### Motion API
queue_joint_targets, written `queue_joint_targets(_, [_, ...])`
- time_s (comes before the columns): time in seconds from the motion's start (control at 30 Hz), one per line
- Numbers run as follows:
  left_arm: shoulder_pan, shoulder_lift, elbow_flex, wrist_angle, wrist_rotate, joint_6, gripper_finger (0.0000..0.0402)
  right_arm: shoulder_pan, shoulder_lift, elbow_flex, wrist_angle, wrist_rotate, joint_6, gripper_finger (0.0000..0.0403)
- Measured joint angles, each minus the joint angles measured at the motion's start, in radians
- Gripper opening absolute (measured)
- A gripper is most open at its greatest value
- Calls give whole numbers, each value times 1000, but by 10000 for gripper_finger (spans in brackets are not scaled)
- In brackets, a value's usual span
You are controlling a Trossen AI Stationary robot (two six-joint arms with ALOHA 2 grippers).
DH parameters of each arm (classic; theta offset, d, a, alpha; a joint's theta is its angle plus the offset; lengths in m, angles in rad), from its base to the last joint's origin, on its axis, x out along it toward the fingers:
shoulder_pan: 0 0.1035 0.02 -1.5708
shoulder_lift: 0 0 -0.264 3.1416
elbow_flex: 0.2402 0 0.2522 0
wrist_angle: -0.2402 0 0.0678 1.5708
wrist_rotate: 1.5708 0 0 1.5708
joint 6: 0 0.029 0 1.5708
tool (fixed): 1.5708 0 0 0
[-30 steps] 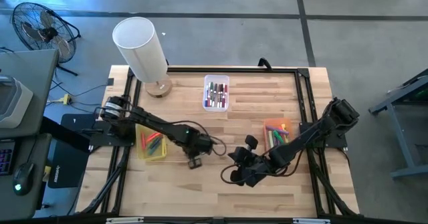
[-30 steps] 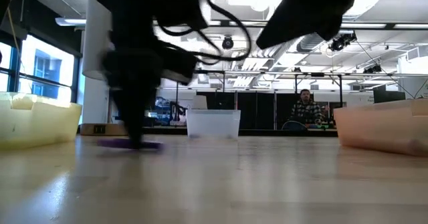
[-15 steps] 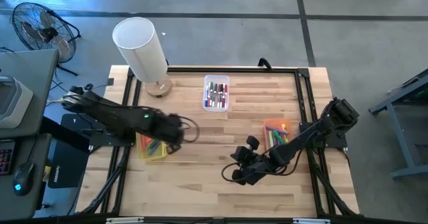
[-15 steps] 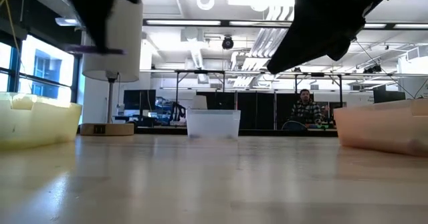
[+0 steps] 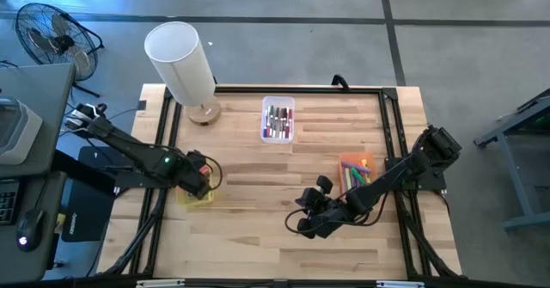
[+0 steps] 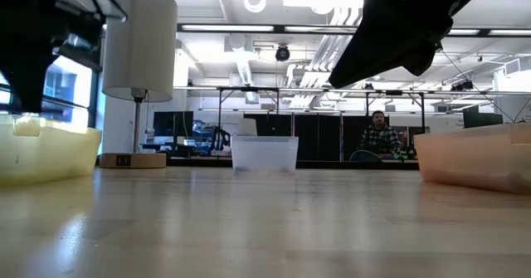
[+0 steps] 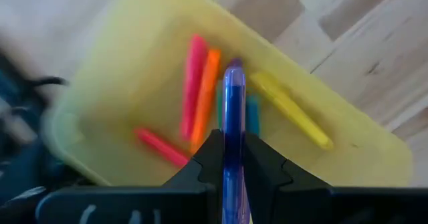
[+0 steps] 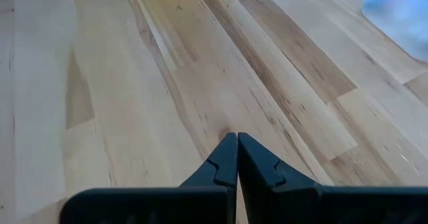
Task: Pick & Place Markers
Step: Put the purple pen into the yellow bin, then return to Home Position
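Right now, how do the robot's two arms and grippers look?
Both arms are black, slim and jointed, with loose black cables looping near the wrists. The left arm shows a small green light. Each gripper, left and right, has two flat dark fingers tapering to a point.

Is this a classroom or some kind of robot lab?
Probably a robot lab or workshop. The low view shows a big open room with ceiling lights, desks with monitors and a person seated far behind the wooden table, where two robot arms work.
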Motion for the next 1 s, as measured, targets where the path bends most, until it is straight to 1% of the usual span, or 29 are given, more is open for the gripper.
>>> queue_joint_targets(0.07, [0, -35, -78, 99, 17, -1, 28, 0, 0, 0, 1, 0, 0, 0])
queue_joint_targets(0.13, [0, -64, -141, 150, 25, -12, 31, 0, 0, 0, 7, 0, 0, 0])
queue_joint_targets(0.23, [0, -76, -193, 177, 48, -67, 63, 0, 0, 0, 13, 0, 0, 0])
queue_joint_targets(0.33, [0, -82, -205, 162, 65, -87, 109, -2, 0, 0, 23, 8, -1, 0])
queue_joint_targets(0.43, [0, -82, -205, 162, 68, -82, 146, -2, 0, 0, 33, 10, -7, 0])
queue_joint_targets(0.53, [0, -81, -204, 162, 68, -60, 171, -2, 0, 0, 32, 10, -11, 0])
queue_joint_targets(0.63, [0, -81, -203, 162, 76, -22, 183, -2, 0, 0, 29, 20, -35, 0])
queue_joint_targets(0.7, [0, -81, -186, 157, 77, 18, 183, -2, 0, 0, 28, 25, -80, 0])
queue_joint_targets(0.77, [0, -81, -157, 162, 71, 74, 178, -2, 0, 0, 24, 24, -158, 0])
queue_joint_targets(0.83, [0, -81, -124, 161, 35, 156, 169, -2, 0, 0, 27, 25, -231, 0])
queue_joint_targets(0.9, [0, -81, -98, 171, -8, 289, 158, -2, 0, 0, 33, 33, -267, 0])
queue_joint_targets(1.0, [0, -81, -75, 185, -52, 513, 138, -2, 0, 0, 45, 36, -264, 0])
